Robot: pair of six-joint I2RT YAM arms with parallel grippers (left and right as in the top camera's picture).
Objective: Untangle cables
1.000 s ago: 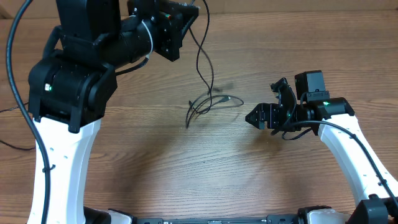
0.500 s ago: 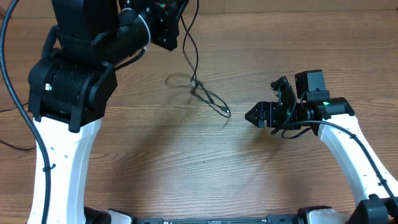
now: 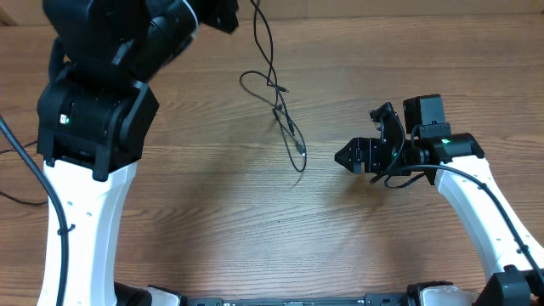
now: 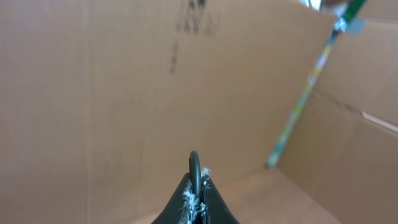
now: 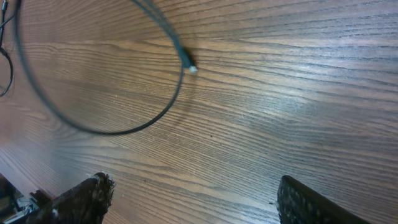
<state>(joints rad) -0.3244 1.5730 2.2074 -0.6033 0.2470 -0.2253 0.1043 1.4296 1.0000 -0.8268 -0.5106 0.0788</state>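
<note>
Tangled cables [image 3: 280, 107] trail from left arm [image 3: 93, 110] over table [image 3: 212, 221].

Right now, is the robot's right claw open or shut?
Open. In the wrist view, the right gripper shows its fingertips far apart, with only bare wooden table between them.

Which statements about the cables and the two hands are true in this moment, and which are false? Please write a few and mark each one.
1. The left hand is shut on one of the cables. True.
2. The right hand holds a cable. False: it is open and empty, and the cables are off to its side, apart from it.
3. A plug end with a pale tip shows in the right wrist view. True.
4. The table has a white plastic top. False: it is brown wood with visible grain.
</note>
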